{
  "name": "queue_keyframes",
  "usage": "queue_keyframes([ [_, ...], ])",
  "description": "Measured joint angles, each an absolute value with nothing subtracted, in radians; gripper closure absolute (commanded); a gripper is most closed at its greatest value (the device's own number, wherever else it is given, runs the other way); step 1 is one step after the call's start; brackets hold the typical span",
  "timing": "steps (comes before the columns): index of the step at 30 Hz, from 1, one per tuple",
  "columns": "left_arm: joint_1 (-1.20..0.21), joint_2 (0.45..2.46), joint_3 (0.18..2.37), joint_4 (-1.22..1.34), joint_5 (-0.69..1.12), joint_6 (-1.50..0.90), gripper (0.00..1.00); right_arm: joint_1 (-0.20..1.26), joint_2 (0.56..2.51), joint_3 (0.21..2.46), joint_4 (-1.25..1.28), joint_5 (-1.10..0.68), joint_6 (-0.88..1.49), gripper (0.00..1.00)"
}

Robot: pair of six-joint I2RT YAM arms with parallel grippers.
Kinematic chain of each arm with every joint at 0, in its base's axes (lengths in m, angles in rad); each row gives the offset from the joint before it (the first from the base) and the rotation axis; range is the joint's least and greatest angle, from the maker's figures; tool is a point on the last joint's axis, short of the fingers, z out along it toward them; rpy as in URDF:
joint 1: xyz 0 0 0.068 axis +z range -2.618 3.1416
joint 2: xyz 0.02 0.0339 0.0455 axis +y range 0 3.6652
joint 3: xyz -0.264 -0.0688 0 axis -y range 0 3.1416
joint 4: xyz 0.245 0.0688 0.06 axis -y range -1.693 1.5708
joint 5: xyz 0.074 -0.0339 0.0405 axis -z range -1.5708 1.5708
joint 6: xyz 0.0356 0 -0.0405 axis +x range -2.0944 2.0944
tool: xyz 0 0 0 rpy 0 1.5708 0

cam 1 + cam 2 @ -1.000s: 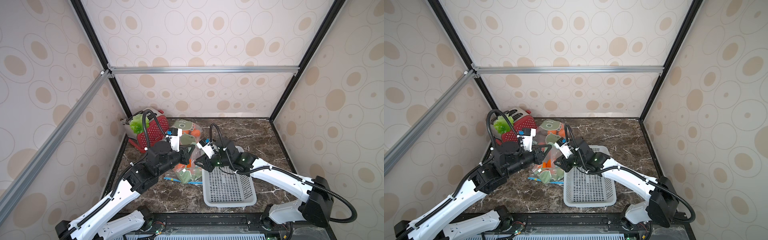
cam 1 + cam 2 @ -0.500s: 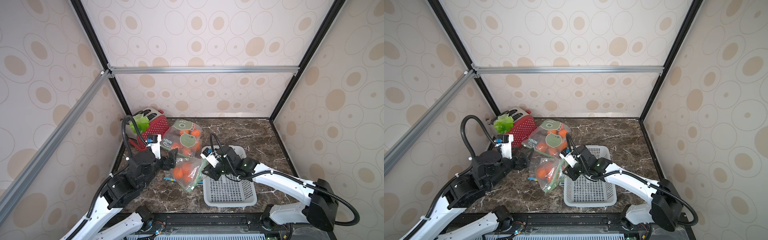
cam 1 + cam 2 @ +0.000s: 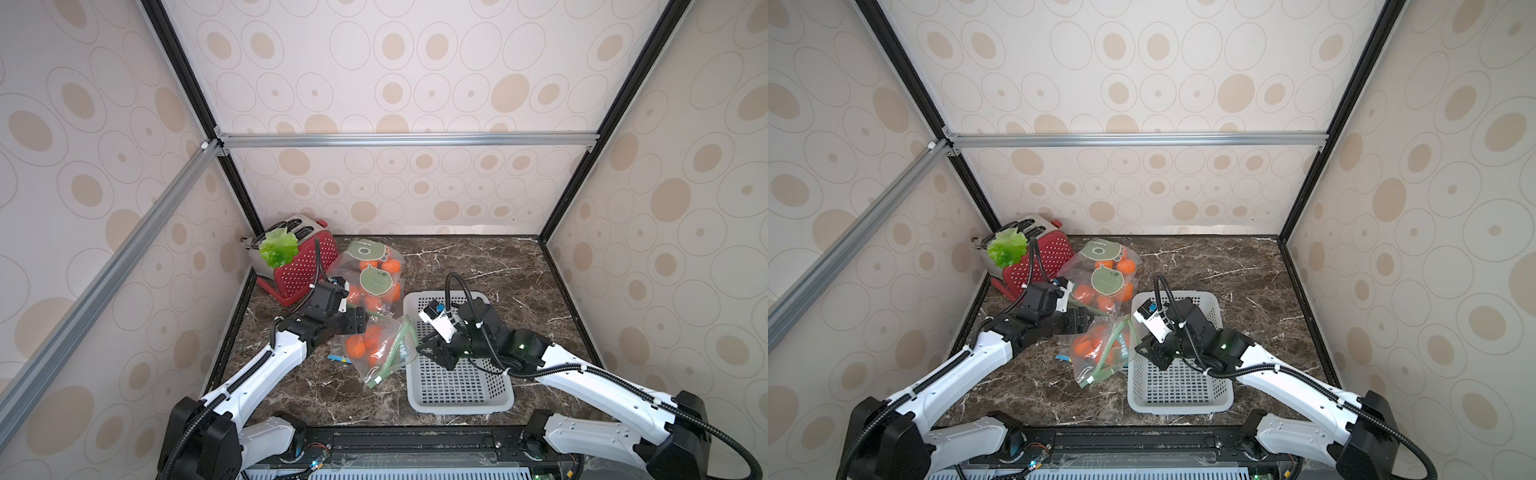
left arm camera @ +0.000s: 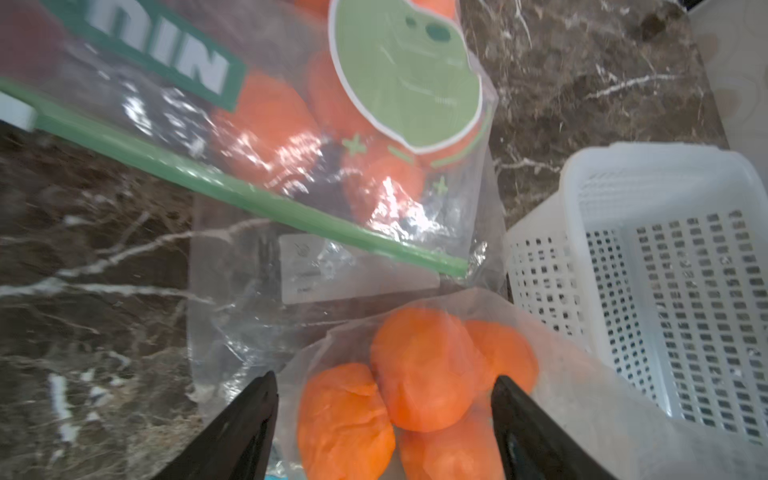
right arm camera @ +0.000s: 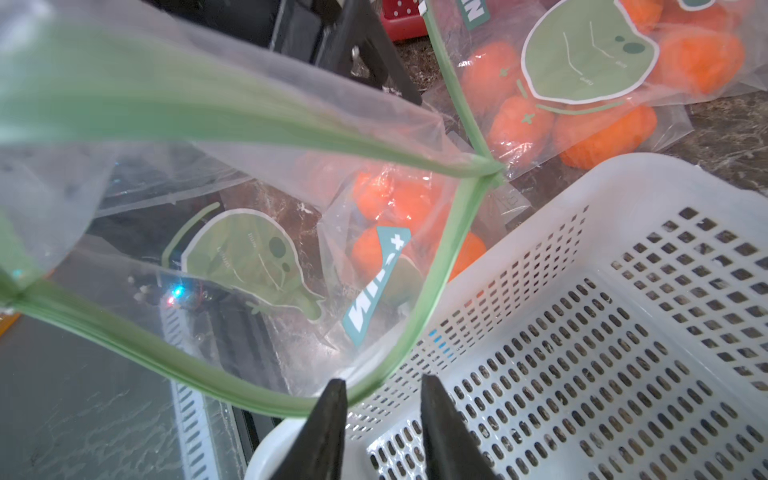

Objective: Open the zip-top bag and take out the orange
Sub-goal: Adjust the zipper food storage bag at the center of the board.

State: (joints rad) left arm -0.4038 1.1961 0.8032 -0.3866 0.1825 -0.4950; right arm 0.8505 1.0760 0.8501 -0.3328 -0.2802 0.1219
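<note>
Starting left side: how stands the left gripper [image 4: 384, 384]? (R.)

Wide. Its black fingers [image 4: 245, 424] straddle the clump of oranges [image 4: 419, 374] through the plastic of the near bag [image 3: 376, 353]. Contact with the fruit: cannot tell. (J.)

Where does that bag lie? (R.)

On the marble table [image 3: 498, 266], between the left gripper and the white basket [image 3: 457, 405], one edge up against the basket wall. Mouth faces the right arm. The green zip rim [image 5: 440, 266] is parted into a loop. Oranges inside, bunched toward the closed end. (J.)

Right side? (R.)

The right gripper [image 5: 382, 380] hangs over the basket's edge nearest the bag. Narrow gap, basket mesh visible through it. The zip rim runs against one fingertip [image 5: 332, 399]; not clamped between the two, as far as the wrist view shows. (J.)

Other items? (R.)

Second bag [image 3: 372, 274] of oranges farther back, zip strip lying straight, just beside the red toaster [image 3: 299, 266]. Green leaf [image 3: 277, 249] on the toaster's top. Seen in both top views. (J.)
</note>
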Motion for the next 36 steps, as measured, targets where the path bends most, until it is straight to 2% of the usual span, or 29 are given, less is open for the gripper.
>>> queue_keyframes([
  [5, -0.407, 1.187, 0.736, -0.333, 0.242, -0.521, 0.20, 0.851, 1.064, 0.850, -0.329, -0.284, 0.134, 0.60],
  [14, -0.472, 1.009, 0.547, -0.358, 0.218, -0.602, 0.24, 0.851, 1.072, 0.852, -0.312, -0.344, 0.166, 0.55],
  [20, -0.474, 0.873, 0.506, -0.391, 0.173, -0.652, 0.25, 0.880, 1.081, 0.862, -0.285, -0.379, 0.225, 0.37],
  [24, -0.475, 0.863, 0.506, -0.402, 0.155, -0.663, 0.25, 0.898, 1.133, 0.880, -0.290, -0.322, 0.251, 0.32],
  [27, -0.476, 0.863, 0.506, -0.405, 0.151, -0.667, 0.25, 0.898, 1.176, 0.880, -0.292, -0.299, 0.269, 0.32],
  [29, -0.476, 0.863, 0.502, -0.404, 0.149, -0.670, 0.25, 0.898, 1.195, 0.880, -0.284, -0.291, 0.283, 0.42],
  [34, -0.476, 0.859, 0.493, -0.408, 0.128, -0.675, 0.24, 0.900, 1.304, 0.946, -0.237, -0.344, 0.311, 0.94],
  [35, -0.477, 0.849, 0.493, -0.415, 0.109, -0.682, 0.24, 0.902, 1.340, 0.979, -0.234, -0.358, 0.310, 1.00],
  [36, -0.477, 0.829, 0.493, -0.430, 0.079, -0.695, 0.25, 0.904, 1.377, 1.023, -0.239, -0.372, 0.311, 1.00],
])
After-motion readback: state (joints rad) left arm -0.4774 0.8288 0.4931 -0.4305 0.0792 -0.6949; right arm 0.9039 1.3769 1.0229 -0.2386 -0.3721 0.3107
